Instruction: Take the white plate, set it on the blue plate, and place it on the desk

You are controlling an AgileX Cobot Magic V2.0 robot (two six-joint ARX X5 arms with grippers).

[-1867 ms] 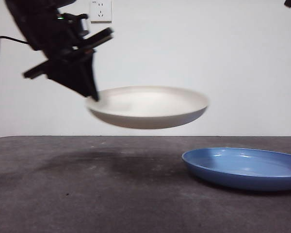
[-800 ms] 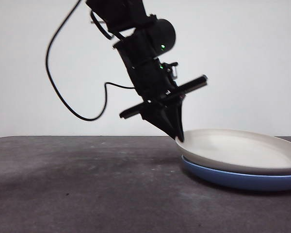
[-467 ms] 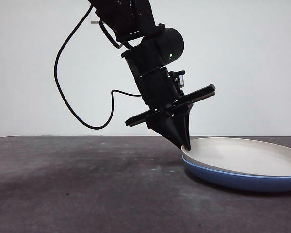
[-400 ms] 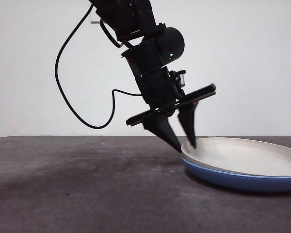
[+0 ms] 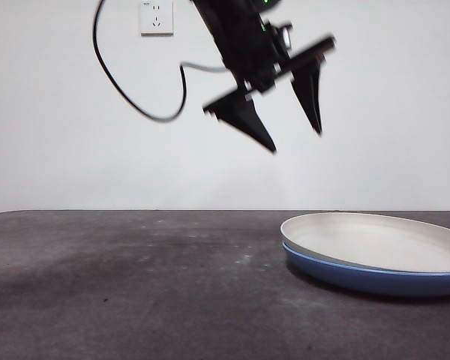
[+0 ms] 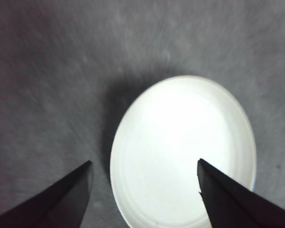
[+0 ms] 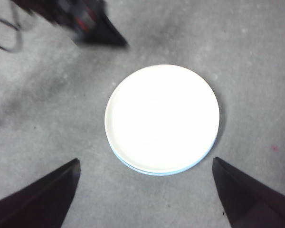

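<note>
The white plate (image 5: 375, 240) rests nested on the blue plate (image 5: 360, 276) at the right of the desk (image 5: 135, 300). Only a thin blue rim shows under it in the right wrist view (image 7: 147, 172). My left gripper (image 5: 292, 139) hangs open in the air above the plates' left edge, holding nothing. From the left wrist view the white plate (image 6: 180, 152) lies below, between the open left gripper (image 6: 145, 168) jaws. My right gripper (image 7: 145, 164) is open high above the white plate (image 7: 161, 118), out of the front view.
A wall socket (image 5: 156, 16) sits on the white wall behind. A black cable (image 5: 127, 82) loops down from the left arm. The left arm's blurred gripper (image 7: 92, 28) shows in the right wrist view beside the plates.
The left gripper carried the white plate right, lowered it onto the blue plate, opened and let go, then rose well clear above the plates.
</note>
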